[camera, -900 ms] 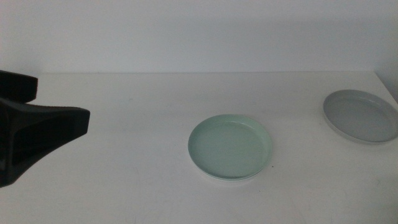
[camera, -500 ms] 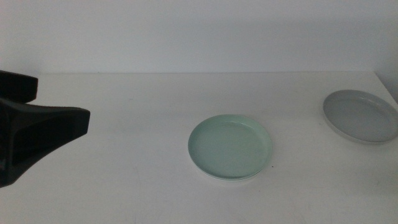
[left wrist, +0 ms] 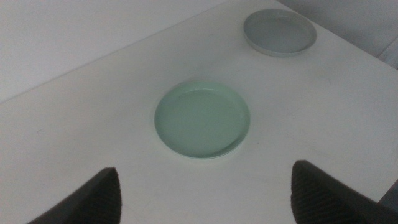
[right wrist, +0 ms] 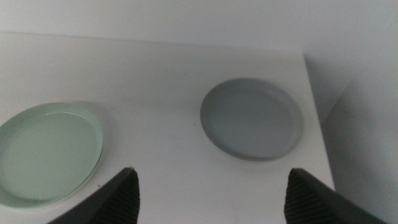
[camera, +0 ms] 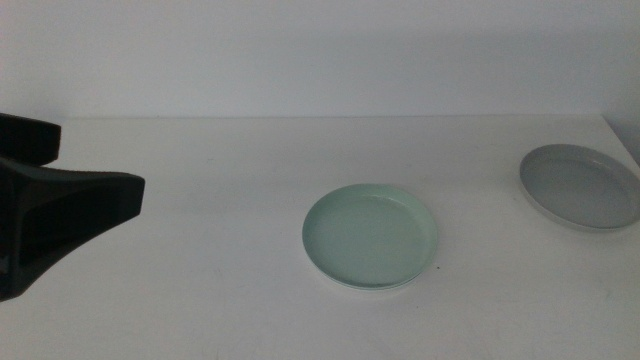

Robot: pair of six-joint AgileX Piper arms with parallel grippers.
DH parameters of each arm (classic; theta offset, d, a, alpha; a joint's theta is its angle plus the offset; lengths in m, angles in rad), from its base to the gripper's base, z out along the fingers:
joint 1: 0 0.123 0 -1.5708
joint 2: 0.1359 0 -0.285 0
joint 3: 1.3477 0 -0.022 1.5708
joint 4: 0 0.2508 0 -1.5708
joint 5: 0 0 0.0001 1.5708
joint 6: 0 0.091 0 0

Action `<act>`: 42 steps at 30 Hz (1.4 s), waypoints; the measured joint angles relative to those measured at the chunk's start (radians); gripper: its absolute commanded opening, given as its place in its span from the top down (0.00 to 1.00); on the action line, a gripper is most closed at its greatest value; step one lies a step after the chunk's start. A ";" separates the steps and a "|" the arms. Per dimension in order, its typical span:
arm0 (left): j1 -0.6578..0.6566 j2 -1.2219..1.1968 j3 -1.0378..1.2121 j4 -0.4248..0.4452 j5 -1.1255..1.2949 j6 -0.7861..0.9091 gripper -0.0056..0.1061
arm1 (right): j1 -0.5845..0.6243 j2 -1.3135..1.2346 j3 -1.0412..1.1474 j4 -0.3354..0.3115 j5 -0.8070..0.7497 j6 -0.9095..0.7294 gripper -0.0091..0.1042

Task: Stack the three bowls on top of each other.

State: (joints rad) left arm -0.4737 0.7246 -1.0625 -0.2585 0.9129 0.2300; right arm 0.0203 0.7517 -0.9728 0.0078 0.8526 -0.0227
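A mint green bowl sits upright near the table's middle, also seen in the left wrist view and the right wrist view. A thin whitish edge shows under its near rim; whether that is the white bowl I cannot tell. A light grey bowl rests at the far right, near the table's edge. My left gripper hovers at the left side, open and empty, well clear of the green bowl. My right gripper is open and empty above the table, between the two bowls, and is out of the middle view.
The white table ends just right of the grey bowl. A pale wall rises behind the table's far edge.
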 measured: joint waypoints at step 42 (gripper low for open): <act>0.000 0.000 0.000 0.000 0.001 0.000 0.14 | -0.361 1.226 -0.689 0.029 0.016 -0.070 0.40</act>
State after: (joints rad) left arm -0.4737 0.7246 -1.0625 -0.2585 0.9138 0.2300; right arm -0.3406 1.9772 -1.6622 0.0373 0.8689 -0.0923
